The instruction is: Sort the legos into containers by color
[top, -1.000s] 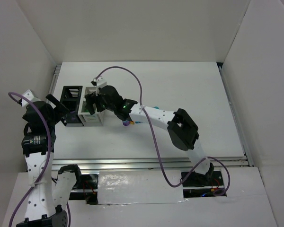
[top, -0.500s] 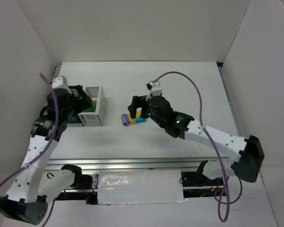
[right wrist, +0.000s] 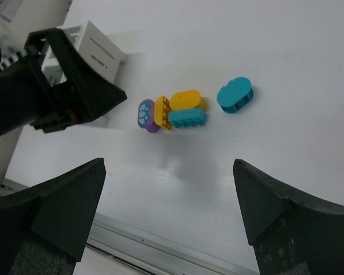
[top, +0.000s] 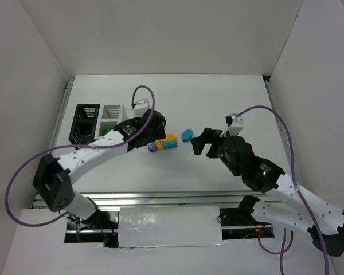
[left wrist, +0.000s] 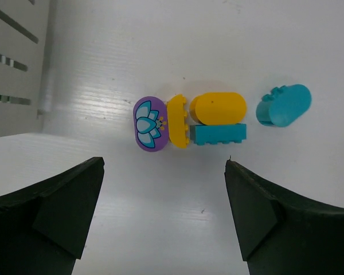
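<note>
A cluster of legos lies mid-table: a purple oval (left wrist: 149, 123), a yellow half-round (left wrist: 178, 121), a yellow-orange oval (left wrist: 218, 107) and a teal brick (left wrist: 218, 133). A rounded teal lego (left wrist: 283, 105) lies apart to their right. My left gripper (left wrist: 163, 183) hovers just short of the cluster, open and empty; from above the left gripper (top: 155, 130) sits at the cluster's left. My right gripper (right wrist: 169, 172) is open and empty, back from the legos; from above the right gripper (top: 196, 142) is right of the rounded teal lego (top: 187, 134). The black container (top: 85, 123) and the white container (top: 110, 116) stand at the left.
The left arm's forearm runs across the near side of the containers. White walls enclose the table on three sides. A metal rail (top: 178, 197) runs along the near edge, also seen as the rail (right wrist: 160, 246) below the right gripper.
The right gripper left the white container, opened wide and drew back to the right. The left arm swung from the containers over to the lego cluster.
</note>
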Robot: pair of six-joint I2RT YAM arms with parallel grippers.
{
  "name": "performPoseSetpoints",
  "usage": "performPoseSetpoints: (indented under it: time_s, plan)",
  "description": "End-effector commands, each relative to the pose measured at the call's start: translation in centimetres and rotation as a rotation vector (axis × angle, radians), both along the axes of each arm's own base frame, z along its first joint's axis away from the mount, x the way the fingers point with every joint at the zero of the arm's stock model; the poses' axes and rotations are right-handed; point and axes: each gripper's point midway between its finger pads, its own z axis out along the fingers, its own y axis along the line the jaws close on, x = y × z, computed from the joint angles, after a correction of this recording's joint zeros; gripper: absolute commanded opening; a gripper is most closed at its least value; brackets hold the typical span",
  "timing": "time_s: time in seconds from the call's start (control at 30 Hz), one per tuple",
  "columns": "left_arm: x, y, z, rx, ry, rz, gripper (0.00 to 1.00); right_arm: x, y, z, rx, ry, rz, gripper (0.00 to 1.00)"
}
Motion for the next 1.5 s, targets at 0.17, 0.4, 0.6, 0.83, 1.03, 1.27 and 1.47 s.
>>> performPoseSetpoints:
  time_s: [0.17, 0.4, 0.6, 0.83, 1.03, 1.27, 1.47]
  plan:
    - [4.7, -2.4, -5.9, 0.009, 0.079, 0.109, 0.98, -1.7, -1.1, -3.3, -0.022, 0.059, 0.033, 1.0]
    - [5.9, -1.0, -9.9, 0.046, 0.154, 0.164, 0.96, -2.2, -0.6, -4.3, -0.015, 0.059, 0.074, 1.0]
    - [5.9, -1.2, -12.0, 0.03, 0.184, 0.148, 0.94, -2.0, 0.0, -4.6, -0.025, 0.064, 0.09, 1.0]
    - [5.2, -1.4, -14.5, 0.036, 0.231, 0.131, 0.89, -1.8, 0.4, -4.8, -0.033, 0.068, 0.101, 1.0]
    - [4.2, -0.5, -15.8, 0.047, 0.256, 0.155, 0.79, -1.8, 0.6, -4.7, -0.033, 0.067, 0.106, 1.0]
    - [3.8, -0.2, -14.6, 0.024, 0.23, 0.156, 0.86, -1.7, 0.7, -5.1, -0.044, 0.074, 0.11, 1.0]
    - [3.8, -0.1, -12.0, 0.009, 0.178, 0.12, 0.9, -1.7, 1.0, -5.1, -0.041, 0.072, 0.118, 1.0]
